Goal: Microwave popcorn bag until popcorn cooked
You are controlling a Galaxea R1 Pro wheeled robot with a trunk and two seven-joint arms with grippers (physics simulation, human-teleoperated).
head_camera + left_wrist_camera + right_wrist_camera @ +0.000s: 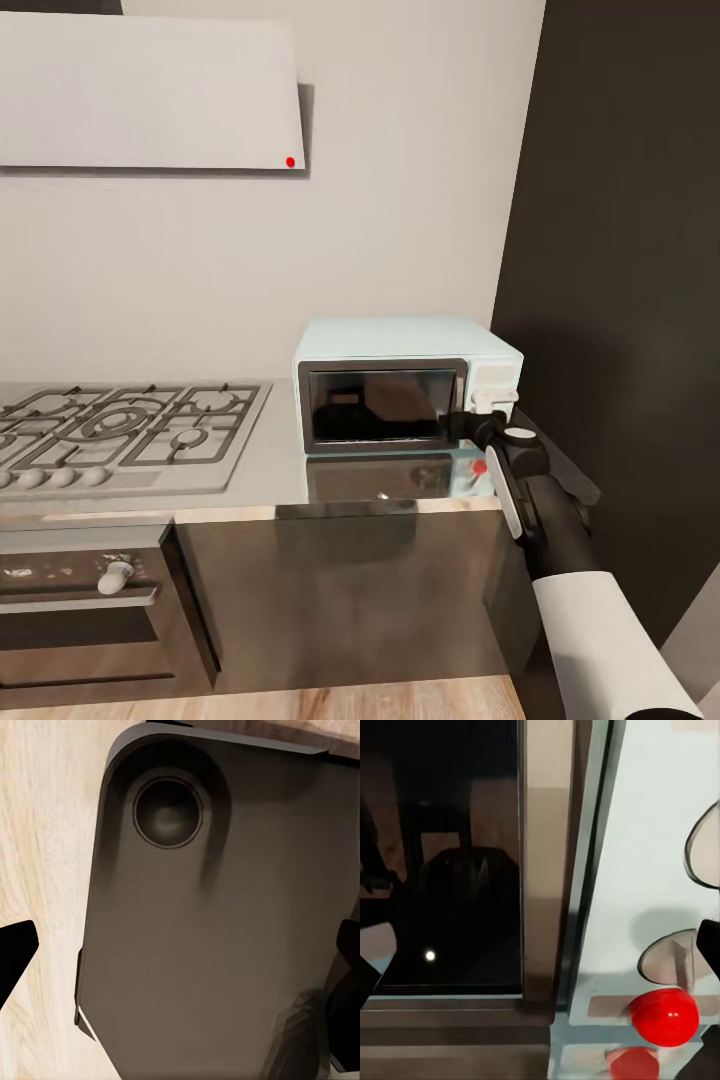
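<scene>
The pale mint-blue microwave stands on the grey steel countertop with its dark glass door shut. My right gripper is up against its lower right front, by the control panel. In the right wrist view the right gripper is open: its dark fingertips sit far apart, spanning the door edge and the panel. The red indicator dot and white knobs are close ahead. My left gripper hangs open over the robot's dark base. The popcorn bag is out of view.
A gas hob fills the countertop left of the microwave, under a flat white hood. A dark oven with a steel handle sits below the hob. A tall dark cabinet rises just right of the microwave. Light wood floor lies in front.
</scene>
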